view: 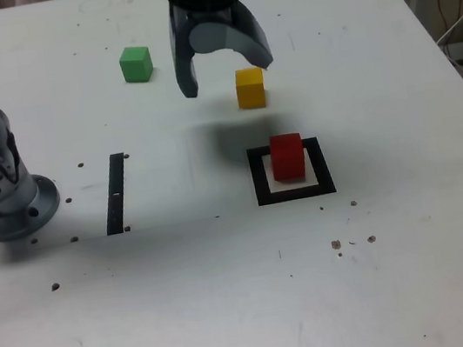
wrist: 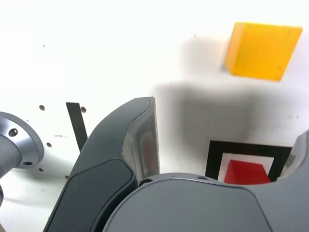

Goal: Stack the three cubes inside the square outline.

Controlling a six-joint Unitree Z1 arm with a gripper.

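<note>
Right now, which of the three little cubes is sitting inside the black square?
The red cube; the yellow and green ones lie outside the black square outline.

A black strip (view: pixel 116 194) is laid flat on a white table (view: pixel 175 314); cables (view: pixel 458 32) are seen beyond the table at the exterior view's right.

You're seeing the solid red cube (view: pixel 287 158) sitting upright inside the black, white-centred square outline (view: pixel 324 178), while your yellow cube (view: pixel 251 88) is resting flat just beyond it and your green cube (view: pixel 137 64) is lying apart, toward the exterior view's left.
</note>
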